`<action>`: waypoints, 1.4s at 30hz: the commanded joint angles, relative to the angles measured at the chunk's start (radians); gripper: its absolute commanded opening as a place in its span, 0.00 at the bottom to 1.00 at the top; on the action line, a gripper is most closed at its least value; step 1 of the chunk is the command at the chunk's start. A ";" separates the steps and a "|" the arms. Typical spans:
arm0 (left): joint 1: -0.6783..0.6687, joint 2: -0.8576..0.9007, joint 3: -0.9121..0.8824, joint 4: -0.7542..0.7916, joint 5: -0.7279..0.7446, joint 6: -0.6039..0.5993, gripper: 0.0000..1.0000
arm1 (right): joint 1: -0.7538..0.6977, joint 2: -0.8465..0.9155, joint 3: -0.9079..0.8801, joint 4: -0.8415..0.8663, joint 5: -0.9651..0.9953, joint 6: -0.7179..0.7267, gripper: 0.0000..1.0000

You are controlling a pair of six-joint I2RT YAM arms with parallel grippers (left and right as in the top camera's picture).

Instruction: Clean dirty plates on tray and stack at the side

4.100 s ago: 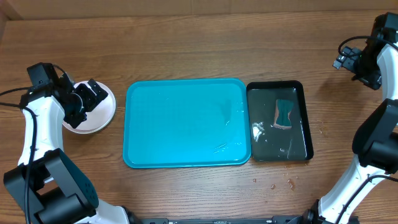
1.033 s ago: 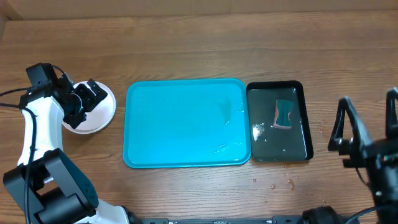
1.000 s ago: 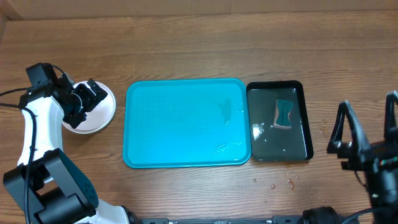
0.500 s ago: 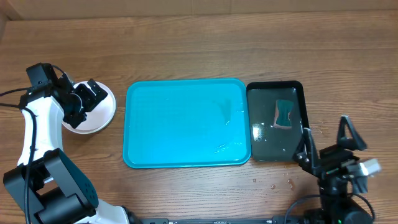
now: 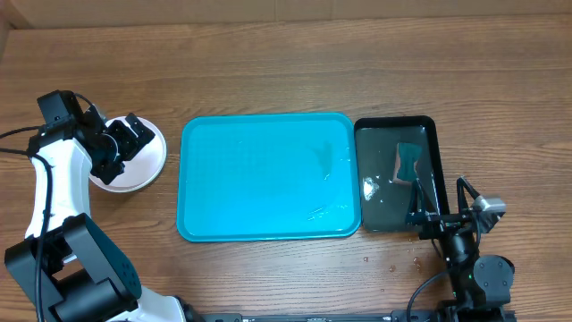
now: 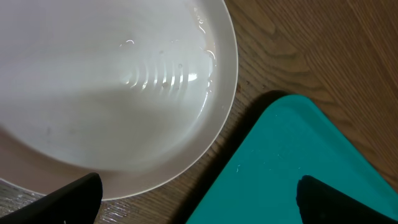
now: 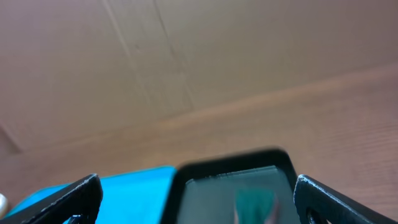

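My right arm was the thing that moved. A little while before, it was low over the table at the far right. Then it swung back and up and tucked itself in at the near right edge of the tabletop (image 5: 268, 63), just beside the black tray (image 5: 393, 122). My right gripper (image 7: 196, 186) stayed wide open all the way and held nothing. It looked out low over the black tray.

My left arm did not move at all. My left gripper (image 6: 199, 190) hung open over the white plate (image 5: 147, 165) and held nothing. That plate sat on the tabletop, just left of the turquoise tray (image 5: 268, 118), close to its edge but not on it. I could only see the white plate on top. I could not tell if the other plates were under it.

The turquoise tray had no plates on it, only some wet shine. The sponge (image 5: 408, 164) lay in the black tray, and I was not holding it. A few water drops (image 5: 393, 266) sat on the tabletop near that tray.

I think this meant the job was about done. The plates were off the tray and at the side, the sponge was put down, and my right arm had gone to rest.
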 commanded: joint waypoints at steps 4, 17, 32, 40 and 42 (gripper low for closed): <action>-0.001 -0.015 -0.001 0.003 0.007 0.026 1.00 | -0.005 -0.008 -0.010 0.002 0.011 0.005 1.00; -0.001 -0.015 -0.001 0.003 0.008 0.026 1.00 | -0.005 -0.008 -0.010 0.002 0.011 0.005 1.00; -0.001 -0.015 -0.001 0.003 0.007 0.026 1.00 | -0.005 -0.008 -0.010 0.002 0.011 0.005 1.00; -0.055 -0.096 -0.001 0.002 -0.024 0.026 1.00 | -0.005 -0.008 -0.010 0.002 0.011 0.005 1.00; -0.089 -0.164 -0.001 0.002 -0.047 0.026 1.00 | -0.005 -0.008 -0.010 0.002 0.011 0.005 1.00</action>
